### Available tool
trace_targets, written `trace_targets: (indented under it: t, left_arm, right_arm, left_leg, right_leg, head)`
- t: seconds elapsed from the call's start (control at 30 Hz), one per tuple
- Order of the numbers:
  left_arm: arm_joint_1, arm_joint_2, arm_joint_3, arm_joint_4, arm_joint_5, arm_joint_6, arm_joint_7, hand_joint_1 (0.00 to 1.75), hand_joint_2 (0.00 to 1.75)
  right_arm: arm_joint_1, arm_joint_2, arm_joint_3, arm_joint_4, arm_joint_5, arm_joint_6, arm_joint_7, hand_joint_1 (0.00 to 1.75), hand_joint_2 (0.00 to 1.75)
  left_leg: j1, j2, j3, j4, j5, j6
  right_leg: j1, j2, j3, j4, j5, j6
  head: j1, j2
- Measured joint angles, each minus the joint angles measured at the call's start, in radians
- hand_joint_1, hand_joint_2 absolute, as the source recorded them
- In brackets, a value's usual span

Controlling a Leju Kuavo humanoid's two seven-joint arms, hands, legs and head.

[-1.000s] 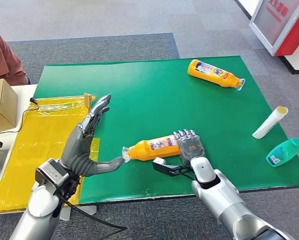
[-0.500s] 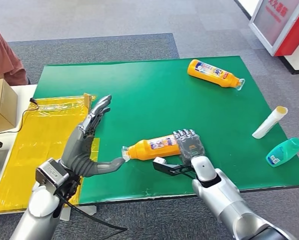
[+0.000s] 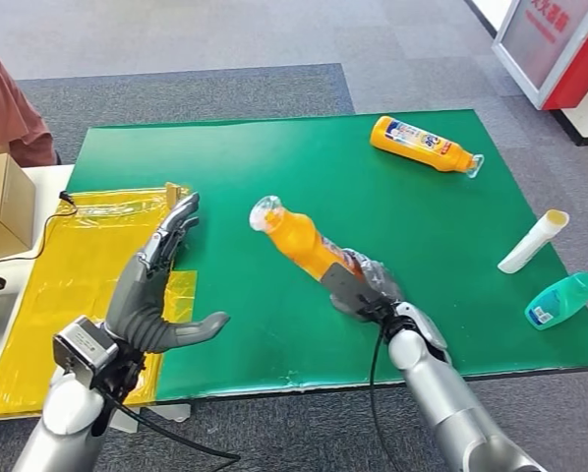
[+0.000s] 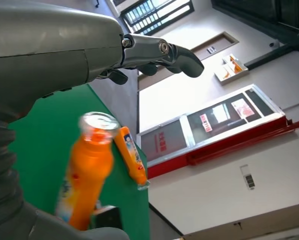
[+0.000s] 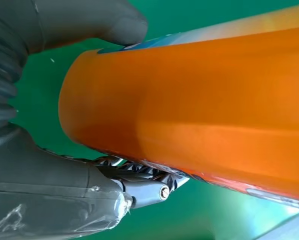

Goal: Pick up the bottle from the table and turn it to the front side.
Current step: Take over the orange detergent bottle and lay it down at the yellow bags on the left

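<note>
1. The right hand (image 3: pixel 362 285) covers the base of the orange bottle (image 3: pixel 302 241) it grips, so the head view hides that end.
2. In the left wrist view the bottle's cap (image 4: pixel 99 121) is blurred, and its label cannot be read.
3. The person (image 3: pixel 5 108) is cut off by the head view's left edge.
4. The red sign (image 3: pixel 547 44) is cropped at the top right corner.
</note>
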Motion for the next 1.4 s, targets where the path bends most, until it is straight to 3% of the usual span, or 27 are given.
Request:
trace_targets:
  t: [0.2, 0.4, 0.5, 0.7, 0.9, 1.2, 1.4]
  left_arm:
    - [-0.035, 0.025, 0.016, -0.016, 0.012, -0.006, 0.000, 0.00, 1.75]
    - [-0.056, 0.035, 0.012, -0.017, 0.047, -0.002, -0.025, 0.00, 1.75]
    - [-0.059, 0.039, 0.010, -0.025, 0.059, 0.046, -0.040, 0.00, 1.75]
    - [-0.041, 0.033, 0.017, -0.023, 0.201, 0.084, -0.028, 0.00, 1.75]
    - [-0.058, 0.021, 0.047, 0.015, 0.421, 0.054, 0.017, 0.00, 1.75]
    - [-0.165, 0.026, 0.050, 0.089, 0.554, -0.098, 0.125, 0.00, 1.75]
    - [-0.244, 0.029, 0.011, 0.124, 0.573, -0.135, 0.169, 0.00, 1.75]
  right_arm:
    - [-0.008, 0.010, -0.101, -0.052, -0.207, 0.088, -0.014, 1.75, 1.75]
    - [-0.021, 0.017, -0.181, -0.054, -0.514, 0.166, -0.026, 1.75, 1.75]
    - [-0.013, 0.018, -0.201, -0.086, -0.599, 0.126, -0.079, 1.75, 1.75]
    - [0.040, 0.025, -0.182, -0.286, -0.535, -0.032, -0.158, 1.75, 1.75]
    - [0.098, 0.047, -0.107, -0.463, -0.423, -0.148, -0.244, 1.75, 1.75]
    - [0.150, 0.077, 0.041, -0.615, -0.149, -0.392, -0.328, 1.75, 1.75]
    - [0.156, 0.083, 0.101, -0.623, -0.005, -0.499, -0.325, 1.75, 1.75]
  left_leg:
    - [0.000, 0.000, 0.000, 0.000, 0.000, 0.000]
    - [0.000, 0.000, -0.001, 0.000, 0.000, 0.000]
    - [0.000, 0.000, -0.001, 0.000, 0.000, 0.000]
    - [0.000, 0.000, -0.002, 0.000, -0.001, -0.001]
    - [0.000, 0.000, -0.002, 0.000, -0.001, -0.001]
    - [0.000, 0.000, -0.002, 0.000, -0.001, -0.001]
    - [0.000, 0.000, -0.002, 0.000, -0.001, -0.001]
  right_leg:
    - [0.000, 0.000, 0.000, 0.000, 0.000, 0.000]
    - [0.000, 0.000, -0.001, 0.000, 0.000, 0.000]
    - [0.000, 0.000, -0.001, 0.000, 0.000, 0.000]
    - [0.000, 0.000, -0.002, 0.000, -0.001, 0.001]
    - [0.000, 0.000, -0.003, 0.000, -0.002, 0.001]
    - [0.000, 0.000, -0.003, 0.000, -0.002, 0.001]
    - [0.000, 0.000, -0.003, 0.000, -0.002, 0.001]
  head:
    - [0.000, 0.000]
    - [0.000, 0.000]
    - [0.000, 0.000]
    - [0.000, 0.000]
    - [0.000, 0.000]
    - [0.000, 0.000]
    - [0.000, 0.000]
